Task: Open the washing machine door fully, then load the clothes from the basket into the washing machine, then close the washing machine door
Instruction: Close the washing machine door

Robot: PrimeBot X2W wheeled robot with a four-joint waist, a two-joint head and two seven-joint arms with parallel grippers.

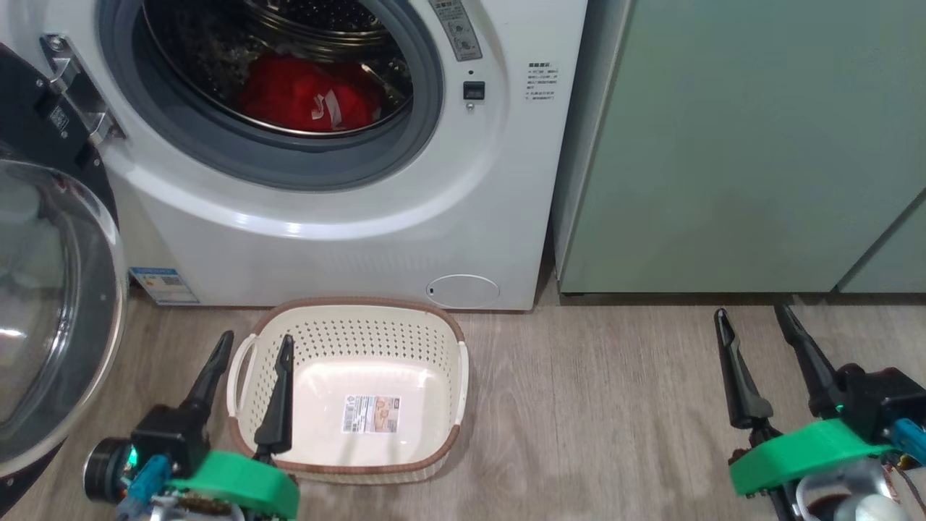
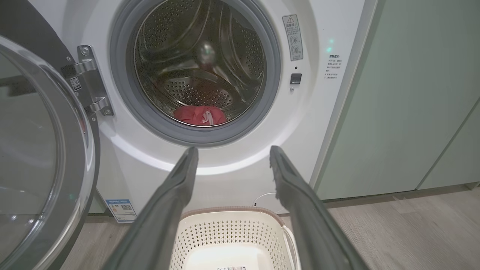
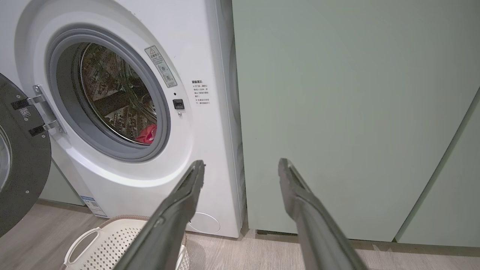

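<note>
Within the washing machine [image 1: 362, 239], the clothes [image 1: 304, 94] form a red heap, perhaps white-striped; left pincer [image 1: 257, 336] and right pincer [image 1: 751, 311] gape.

- On the left gripper [image 1: 257, 336] we see two long, dark, tapering fingers [image 1: 210, 376] rising from a black block [image 1: 170, 441].
- Behind it we note a bright green band [image 1: 239, 481], a blue connector [image 1: 145, 477] and a silver round cap [image 1: 101, 470].
- The right gripper [image 1: 750, 311] shows us like dark fingers, a green ring [image 1: 803, 452] and a blue piece [image 1: 911, 438].

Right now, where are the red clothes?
In the head view the clothes lie low in the drum of the washing machine, upper left, beyond the basket on the floor.
</note>
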